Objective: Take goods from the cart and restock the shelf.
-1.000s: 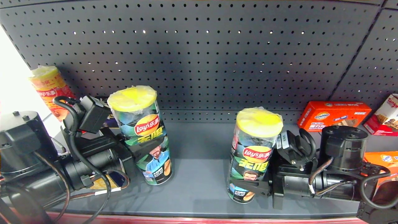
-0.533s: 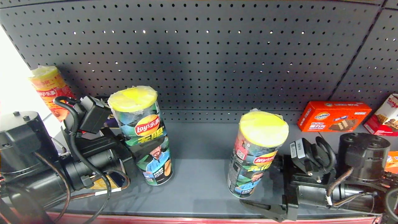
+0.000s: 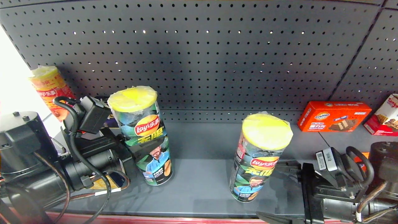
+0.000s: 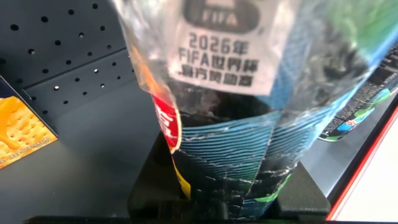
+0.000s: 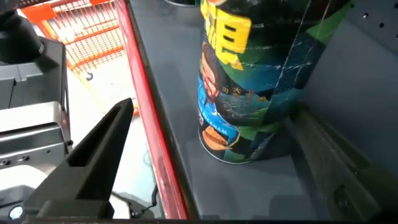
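Observation:
Two yellow-lidded chip cans stand on the grey shelf (image 3: pixel 199 186). The left chip can (image 3: pixel 140 133) is upright, and my left gripper (image 3: pixel 146 148) is shut around its middle. In the left wrist view that can (image 4: pixel 236 93) sits between the two black fingers (image 4: pixel 155 186) of the left gripper (image 4: pixel 227 199). The right chip can (image 3: pixel 259 158) stands free near the shelf's front. My right gripper (image 3: pixel 279 193) is open just right of it, its fingertips clear of the can's base. The right wrist view has this can (image 5: pixel 258 87) ahead of the open right gripper (image 5: pixel 211 115).
An orange-red can (image 3: pixel 49 87) stands at the back left. An orange box (image 3: pixel 334 115) and a second box (image 3: pixel 385 116) lie at the back right. A perforated panel (image 3: pixel 199 56) backs the shelf; a red strip (image 3: pixel 155 219) edges its front. An orange cart (image 5: pixel 81 31) is below.
My right gripper has opened, let go of the right chip can and drawn back to the right. The can shifted slightly right and stands free. The left arm has not moved.

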